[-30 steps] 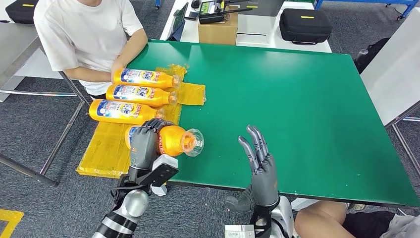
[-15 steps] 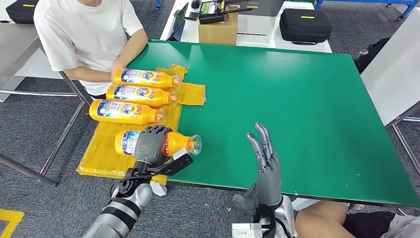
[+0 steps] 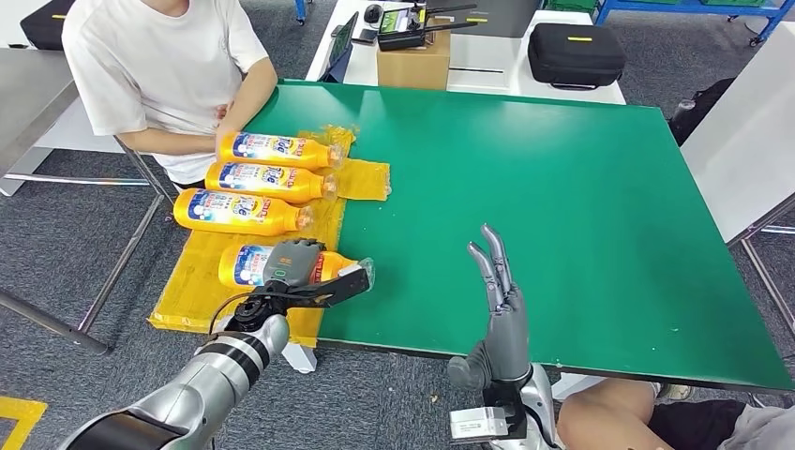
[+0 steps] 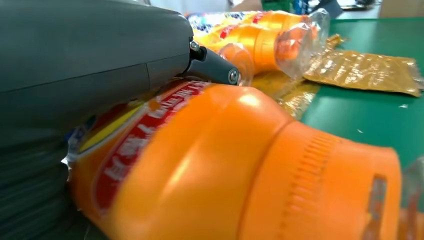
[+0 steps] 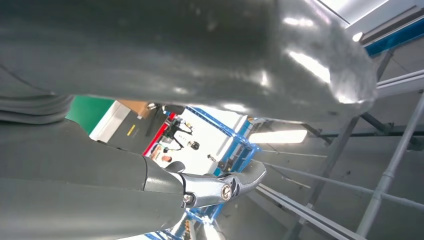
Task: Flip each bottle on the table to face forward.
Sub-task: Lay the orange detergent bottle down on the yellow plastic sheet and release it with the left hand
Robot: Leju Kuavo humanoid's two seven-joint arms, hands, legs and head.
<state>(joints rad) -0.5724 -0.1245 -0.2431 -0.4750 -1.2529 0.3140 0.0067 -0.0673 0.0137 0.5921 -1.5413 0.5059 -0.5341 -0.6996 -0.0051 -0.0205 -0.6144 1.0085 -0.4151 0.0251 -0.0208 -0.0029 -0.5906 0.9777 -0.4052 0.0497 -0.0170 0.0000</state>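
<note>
Since a second ago, the nearest bottle [image 3: 281, 265] has gone from tilted up, with its cap raised toward the camera, to lying flat on the yellow plastic sheet [image 3: 202, 291] at the counter's [image 3: 562, 206] left edge, its blue-and-white label now showing at the base end. The left hand [image 3: 292, 262] has rolled over with it and its fingers wrap across the middle of this bottle from above; the left wrist view shows the dark thumb pressed along the orange shoulder beside the red label. Beyond it three more bottles [image 3: 272, 178] lie in a row on the same sheet, labels up, caps pointing toward the counter's middle. A person in a white shirt [image 3: 155, 66] sits at the far left corner with a hand [image 3: 225, 117] at the base of the farthest bottle. The right hand [image 3: 499, 300] stands upright over the counter's near edge, fingers straight and slightly apart, holding nothing, and has drifted a little rightward. A cardboard box [image 3: 412, 64] and a black case [image 3: 577, 52] sit on the white table behind the counter.
</note>
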